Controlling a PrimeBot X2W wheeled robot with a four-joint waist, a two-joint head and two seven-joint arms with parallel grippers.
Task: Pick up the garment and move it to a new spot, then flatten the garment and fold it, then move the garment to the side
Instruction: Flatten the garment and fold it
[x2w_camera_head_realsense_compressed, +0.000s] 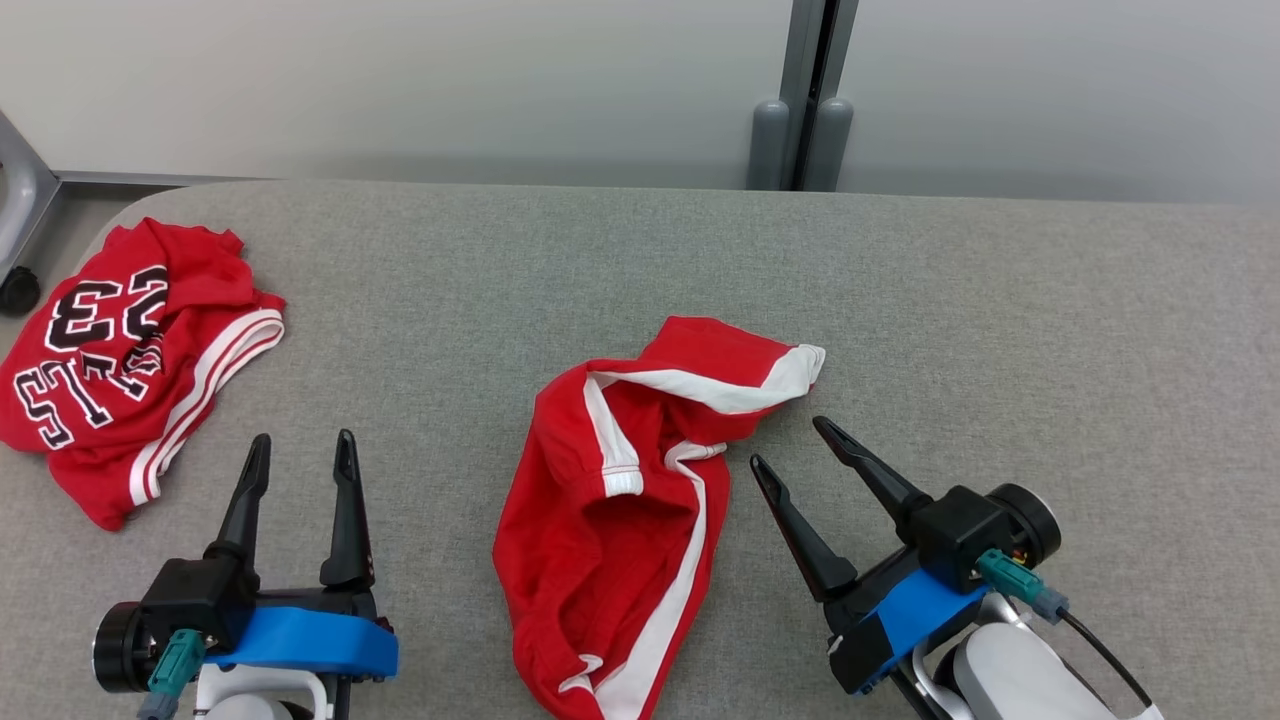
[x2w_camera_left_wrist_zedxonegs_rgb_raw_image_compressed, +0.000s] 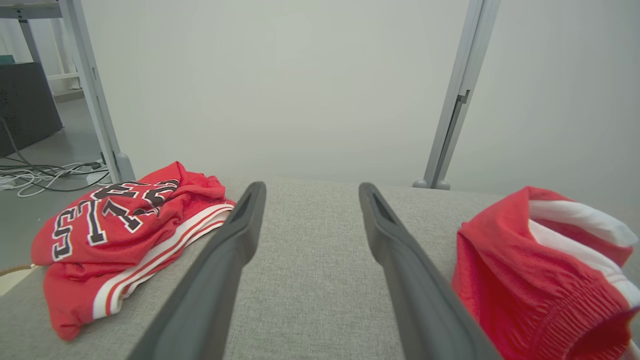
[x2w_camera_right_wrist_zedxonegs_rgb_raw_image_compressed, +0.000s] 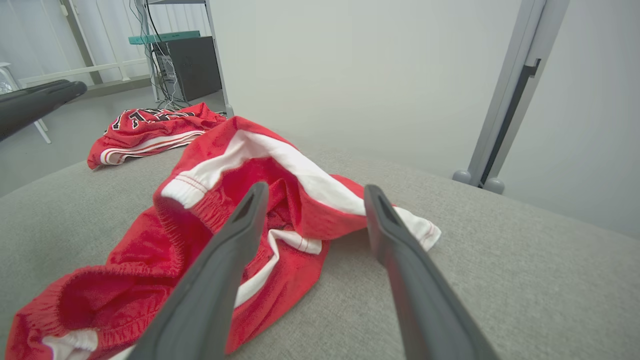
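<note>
While the red shorts (x2w_camera_head_realsense_compressed: 610, 500) lie crumpled on the table (x2w_camera_head_realsense_compressed: 1000, 330), left claw (x2w_camera_head_realsense_compressed: 304, 436) and right claw (x2w_camera_head_realsense_compressed: 787, 441) flank them, both wide and empty; I'd have the right one bite deep into the nearby hem.

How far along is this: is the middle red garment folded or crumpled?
Crumpled: the garment lies bunched and twisted on the table, not flat or squared.

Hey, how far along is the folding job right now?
Done: nothing that shows; the shorts lie crumpled in the middle. In hand: nothing; left gripper and right gripper are open and empty, the right one beside the shorts. To do: pick up, move, flatten, fold, set aside. The jersey is bunched too.
</note>
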